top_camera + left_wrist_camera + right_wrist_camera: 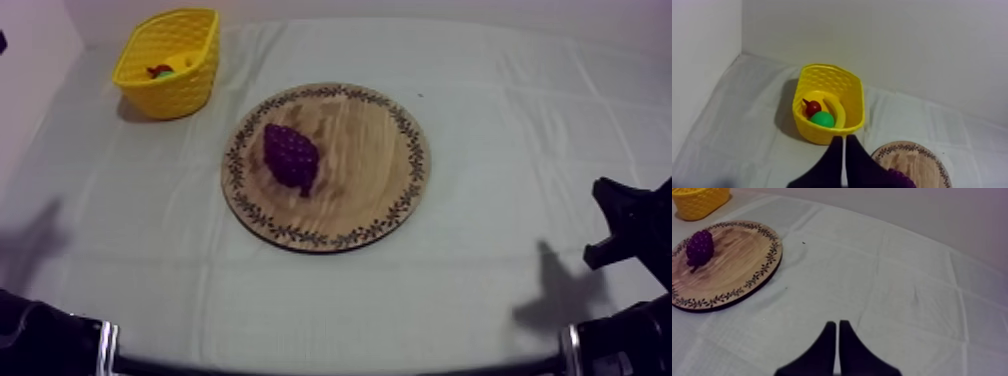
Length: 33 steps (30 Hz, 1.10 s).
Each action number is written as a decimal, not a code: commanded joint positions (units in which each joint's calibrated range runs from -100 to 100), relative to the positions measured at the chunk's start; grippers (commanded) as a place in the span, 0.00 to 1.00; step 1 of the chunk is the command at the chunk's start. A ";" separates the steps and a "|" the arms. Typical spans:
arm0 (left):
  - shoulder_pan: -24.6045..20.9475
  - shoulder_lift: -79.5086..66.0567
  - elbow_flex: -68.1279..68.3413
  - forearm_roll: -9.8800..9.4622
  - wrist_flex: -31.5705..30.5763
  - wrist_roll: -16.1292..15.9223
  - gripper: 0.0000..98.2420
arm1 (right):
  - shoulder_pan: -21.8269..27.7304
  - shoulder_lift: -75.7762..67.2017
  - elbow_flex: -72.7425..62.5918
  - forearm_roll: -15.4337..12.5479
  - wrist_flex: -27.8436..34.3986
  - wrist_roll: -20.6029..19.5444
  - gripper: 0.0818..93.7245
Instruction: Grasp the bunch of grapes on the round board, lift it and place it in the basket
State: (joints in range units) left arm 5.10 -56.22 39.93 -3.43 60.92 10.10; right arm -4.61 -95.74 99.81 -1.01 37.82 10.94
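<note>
While both grippers (844, 139) (837, 324) sit closed, empty, the grapes (290, 157) lie diagonally, stem near-right.

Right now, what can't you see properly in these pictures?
- Top view: the wall of the yellow basket hides most of the fruit inside.
- Left wrist view: the bunch of grapes is mostly behind the left tool and cut off by the edge.
- Right wrist view: the edge cuts off the yellow basket.
</note>
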 commanded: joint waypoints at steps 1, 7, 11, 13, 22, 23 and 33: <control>1.59 5.75 -9.08 -0.67 1.30 -0.10 0.00 | 0.02 -0.01 -0.03 0.01 0.00 -0.02 0.00; 7.35 15.90 -21.42 -4.12 7.15 0.24 0.00 | 0.02 -0.01 -0.03 0.01 0.00 -0.02 0.00; 10.19 22.53 -28.88 -5.89 10.85 3.32 0.00 | 0.02 -0.01 -0.03 0.01 0.00 -0.02 0.00; 11.27 25.69 -32.09 -6.24 12.93 4.61 0.00 | 0.02 -0.01 -0.03 0.01 0.00 -0.02 0.00; 15.33 38.13 -39.01 -6.56 18.83 8.01 0.03 | 0.02 -0.01 -0.03 0.01 0.00 -0.02 0.00; 15.75 39.40 -39.49 -6.69 19.25 7.90 0.03 | 0.02 -0.01 -0.03 0.01 0.00 -0.02 0.00; 19.57 52.25 -45.80 -7.88 22.14 11.15 0.00 | 0.02 -0.01 -0.03 0.01 0.00 -0.02 0.00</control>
State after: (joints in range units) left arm 24.14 -6.64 -4.98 -11.17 82.55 20.73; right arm -4.61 -95.74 99.81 -1.01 37.82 10.94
